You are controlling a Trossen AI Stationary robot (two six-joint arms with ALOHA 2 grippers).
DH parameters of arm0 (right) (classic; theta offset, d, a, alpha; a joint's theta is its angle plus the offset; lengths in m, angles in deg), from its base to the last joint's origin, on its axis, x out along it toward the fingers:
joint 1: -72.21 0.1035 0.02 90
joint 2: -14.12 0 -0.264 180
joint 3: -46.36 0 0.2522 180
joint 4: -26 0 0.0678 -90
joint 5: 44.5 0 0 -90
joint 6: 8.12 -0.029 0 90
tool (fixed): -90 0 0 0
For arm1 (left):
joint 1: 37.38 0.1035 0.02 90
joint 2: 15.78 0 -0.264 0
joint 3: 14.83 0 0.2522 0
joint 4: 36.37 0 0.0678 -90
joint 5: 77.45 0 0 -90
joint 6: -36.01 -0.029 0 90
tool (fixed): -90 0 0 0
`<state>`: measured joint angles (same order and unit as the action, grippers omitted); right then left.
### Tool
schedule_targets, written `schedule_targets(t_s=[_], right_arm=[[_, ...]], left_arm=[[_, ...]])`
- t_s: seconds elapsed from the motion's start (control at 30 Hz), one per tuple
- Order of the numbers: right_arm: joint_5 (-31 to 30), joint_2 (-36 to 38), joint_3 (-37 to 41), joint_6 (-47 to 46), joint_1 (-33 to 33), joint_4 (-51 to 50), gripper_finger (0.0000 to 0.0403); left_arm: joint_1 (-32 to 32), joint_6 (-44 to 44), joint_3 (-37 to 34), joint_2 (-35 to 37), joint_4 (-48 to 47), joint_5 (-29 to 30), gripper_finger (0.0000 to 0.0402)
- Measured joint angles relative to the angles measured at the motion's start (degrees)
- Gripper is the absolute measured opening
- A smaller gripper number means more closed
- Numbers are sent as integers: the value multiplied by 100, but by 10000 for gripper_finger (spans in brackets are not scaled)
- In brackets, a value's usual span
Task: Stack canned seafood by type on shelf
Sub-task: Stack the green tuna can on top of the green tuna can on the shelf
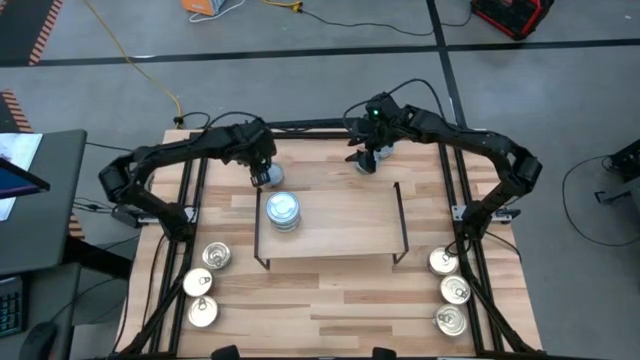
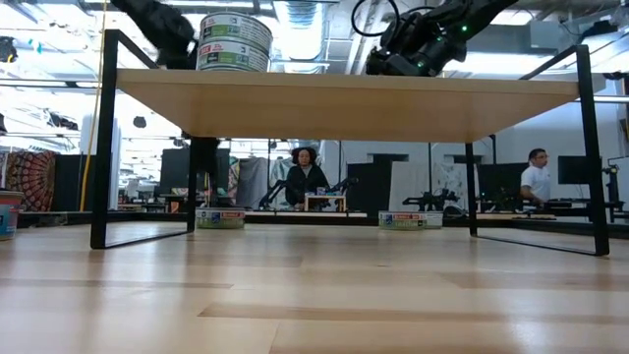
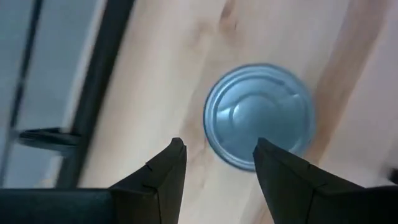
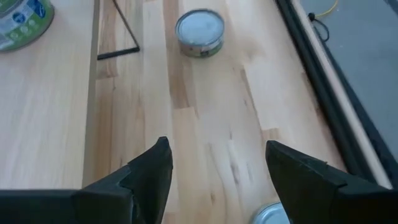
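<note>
The shelf (image 1: 335, 225) stands in the middle of the table (image 1: 330, 310). On its left part, near the back edge, sits a stack of tins (image 1: 283, 211); the low view shows at least two tins in it.

The left gripper (image 1: 262, 176) hovers just behind the shelf's back left corner, above a blue-grey tin (image 3: 260, 116) lying on the table. Its fingers (image 3: 163, 174) are spread apart and hold nothing; the tin lies just ahead of the fingertips, not between them.

The right gripper (image 1: 368, 160) hangs behind the shelf's back edge, right of the stack, fingers parted and empty, with the same blue-grey tin (image 4: 199, 32) on the table well ahead of it.

Three shiny tins (image 1: 203, 283) lie left of the shelf's front, three more (image 1: 450, 291) right of it.
</note>
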<state>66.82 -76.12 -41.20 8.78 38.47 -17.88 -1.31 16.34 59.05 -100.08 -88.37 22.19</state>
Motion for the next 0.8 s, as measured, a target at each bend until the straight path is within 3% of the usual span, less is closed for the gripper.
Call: schedule_targets(t_s=[0.13,0.23,0.43,0.8], right_arm=[[0,-2,22,1,40,-60,281],[0,-2,22,0,86,-67,281],[0,-2,22,0,86,-64,281],[0,-2,22,-37,83,76,281]], left_arm=[[357,29,-851,-5,1373,-840,178],[498,84,-1264,-5,2200,-983,178],[614,171,-1667,-12,2386,-1154,178],[619,570,-1784,449,1468,644,178]])
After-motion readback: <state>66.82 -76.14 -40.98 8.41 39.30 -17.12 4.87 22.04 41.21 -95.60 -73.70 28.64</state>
